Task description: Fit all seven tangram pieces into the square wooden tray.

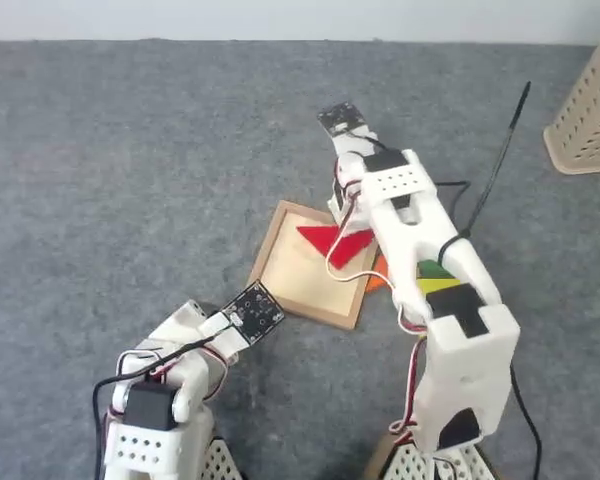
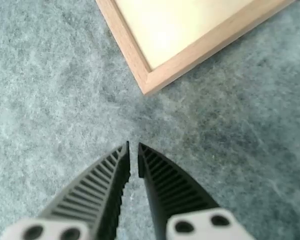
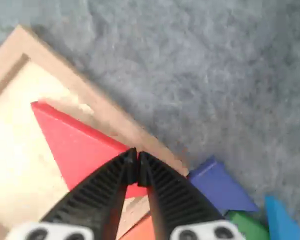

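My left gripper [image 2: 133, 147] hangs low over the carpet [image 2: 50, 100] just off the near corner of the wooden tray [image 1: 300, 275], jaws pressed together w/ nothing in them; it's out of the way, fine there. The tray is mostly bare. On its far side lies the red triangle [image 3: 80, 145], one edge along the rim, sharp corner pointing along it. My right gripper [image 3: 136, 156] sits right above that piece's rim-side edge, jaws pressed together too, nothing pinched betw. them as far as I can see. Looks to me like the step is seating this triangle flat vs the rim: I'd use the closed tips as a pusher, low & slow, pressing toward the corner, not down on the rim, so the piece doesn't ride up or tip out. Further right: an orange piece [image 1: 378, 278] by the tray's right rim (can't tell if touching), then outside on the carpet a blue piece [image 3: 217, 185], a green piece [image 3: 247, 225] & a yellow piece [image 1: 438, 286]
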`<action>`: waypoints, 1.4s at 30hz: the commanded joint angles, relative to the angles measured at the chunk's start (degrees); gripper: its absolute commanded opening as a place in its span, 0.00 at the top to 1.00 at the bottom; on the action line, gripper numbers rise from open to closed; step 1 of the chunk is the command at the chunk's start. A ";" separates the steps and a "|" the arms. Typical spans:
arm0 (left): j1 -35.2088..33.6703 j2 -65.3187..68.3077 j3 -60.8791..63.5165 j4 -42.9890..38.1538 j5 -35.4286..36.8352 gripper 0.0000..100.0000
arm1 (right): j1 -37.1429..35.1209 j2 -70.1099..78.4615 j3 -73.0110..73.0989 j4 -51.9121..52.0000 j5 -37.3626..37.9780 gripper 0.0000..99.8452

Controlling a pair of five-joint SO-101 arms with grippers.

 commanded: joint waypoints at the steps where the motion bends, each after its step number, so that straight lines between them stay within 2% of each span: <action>1: -0.18 -0.97 -0.57 0.26 -0.70 0.97 | -1.54 -5.49 3.52 -3.47 -0.97 0.98; 5: -0.18 -0.97 -0.57 0.26 -0.70 0.97 | -2.07 -5.76 4.66 -4.70 -5.19 0.98; 14: -0.18 -0.97 -0.57 0.26 -0.70 0.97 | -2.15 -14.55 6.68 -2.42 -5.71 0.98; 23: -0.18 -0.97 -0.57 0.26 -0.70 0.97 | -2.42 -21.05 23.47 -14.37 -5.36 0.97; 34: -0.18 -0.97 -0.57 0.26 -0.70 0.97 | -5.93 -10.59 17.76 -14.11 -5.63 0.97; 38: -0.18 -0.97 -0.57 0.26 -0.70 0.97 | -5.58 -9.10 14.95 -14.02 -9.41 0.97; 42: -0.18 -0.97 -0.57 0.26 -0.70 0.97 | -4.44 -8.92 12.57 -12.44 -10.02 0.97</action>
